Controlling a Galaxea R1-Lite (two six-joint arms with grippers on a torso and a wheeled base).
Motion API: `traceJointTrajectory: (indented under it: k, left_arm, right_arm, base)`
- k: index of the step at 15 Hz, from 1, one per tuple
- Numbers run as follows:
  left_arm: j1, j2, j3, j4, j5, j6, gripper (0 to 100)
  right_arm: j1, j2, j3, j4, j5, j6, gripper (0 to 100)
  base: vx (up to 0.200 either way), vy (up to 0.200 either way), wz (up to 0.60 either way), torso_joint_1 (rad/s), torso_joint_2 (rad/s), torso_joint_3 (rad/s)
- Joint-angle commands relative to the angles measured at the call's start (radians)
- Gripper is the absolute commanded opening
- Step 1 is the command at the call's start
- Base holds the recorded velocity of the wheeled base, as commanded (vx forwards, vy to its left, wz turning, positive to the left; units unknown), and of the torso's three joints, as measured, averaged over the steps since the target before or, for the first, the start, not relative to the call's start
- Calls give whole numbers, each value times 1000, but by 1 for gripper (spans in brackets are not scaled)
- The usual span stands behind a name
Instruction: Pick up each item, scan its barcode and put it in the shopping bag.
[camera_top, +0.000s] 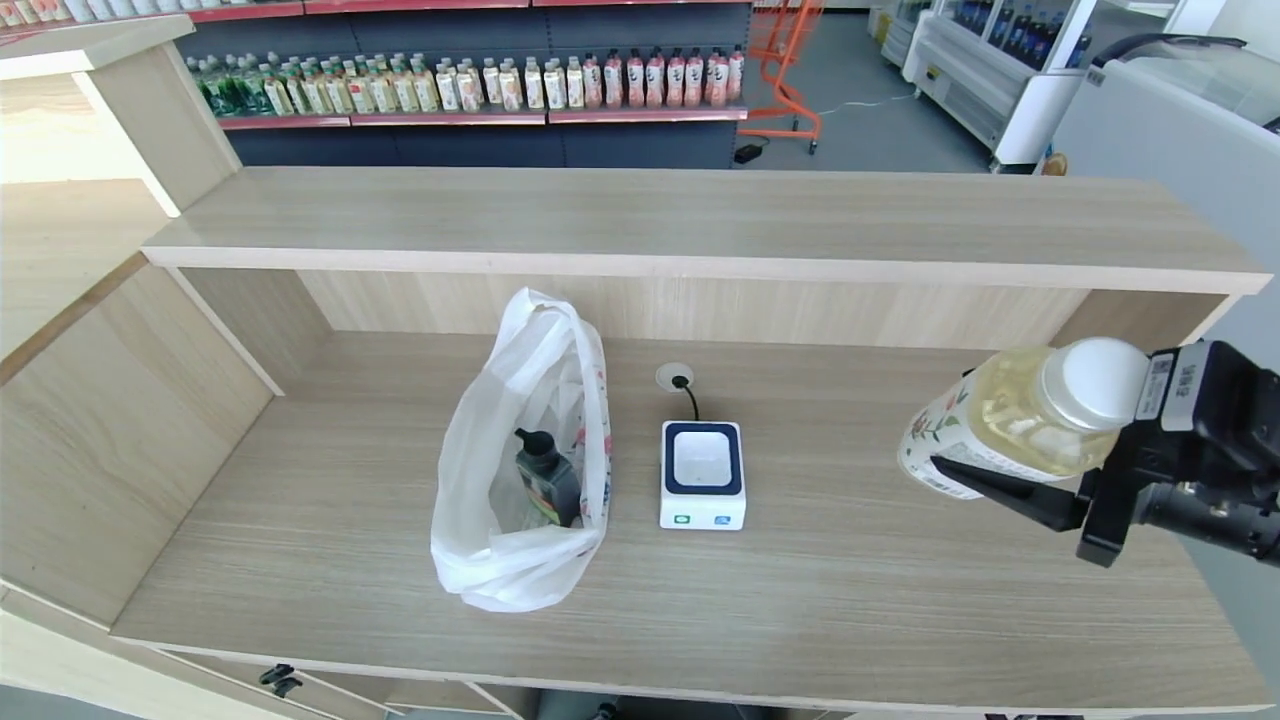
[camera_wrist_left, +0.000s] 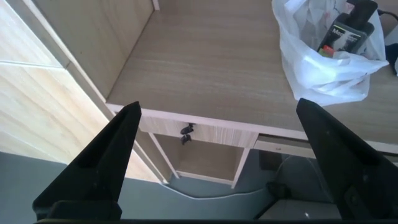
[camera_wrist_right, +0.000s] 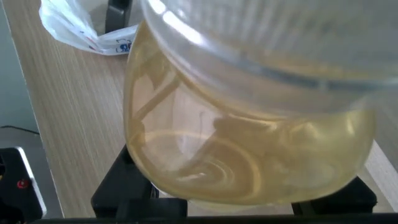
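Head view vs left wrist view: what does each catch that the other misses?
Head view, not left wrist: the scanner, and the right gripper shut on a bottle of yellow liquid, held up at the right. Left wrist, not head: the left gripper, open, out past the front edge of the counter. Both: the shopping bag with a dark bottle inside, sitting on the counter.

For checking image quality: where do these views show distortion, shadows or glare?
Head view: counter edges bow slightly, a wide-lens effect; light is even, with faint shadows by the bag and scanner. Right wrist view: the liquid in the bottle bends what lies behind it; pale glare on its shoulder.
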Motion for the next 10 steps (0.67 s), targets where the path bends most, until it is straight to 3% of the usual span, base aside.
traceJointTrajectory:
  k: [1, 3, 6, 10]
  left_arm:
    - [0, 0, 0, 0, 1, 0, 100]
    - [0, 0, 0, 0, 1, -5, 100]
    - [0, 0, 0, 0, 2, -3, 100]
    - [0, 0, 0, 0, 1, -3, 100]
  right_arm:
    - [2, 39, -14, 2, 23, -1, 0]
    - [5, 50, -9, 2, 66, -1, 0]
    - [5, 62, 9, 3, 88, -3, 0]
    - [5, 113, 30, 2, 89, -44, 0]
  base:
    - [0, 0, 0, 0, 0, 0]
    - [0, 0, 0, 0, 0, 0]
    - [0, 200, 0, -15, -9, 6]
    - [0, 0, 0, 0, 0, 0]
